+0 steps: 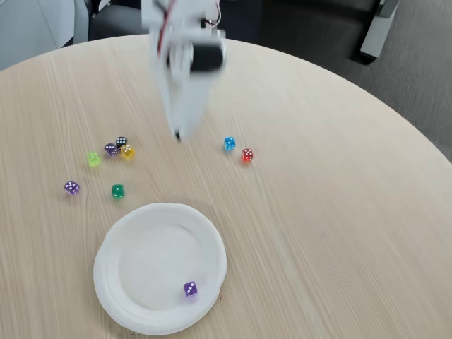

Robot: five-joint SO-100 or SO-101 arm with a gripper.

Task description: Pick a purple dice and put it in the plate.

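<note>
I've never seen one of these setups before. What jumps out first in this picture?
A white paper plate sits near the bottom of the fixed view with one purple dice inside it, close to its lower right rim. Above it, small coloured dice lie scattered across the pale wooden table, another purple one at far left. The blurred white arm hangs from the top, its claw pointing down at bare wood.

Open table [339, 212] right of plate [113, 296]; dice cluster [116, 148] crowding upper left.
</note>
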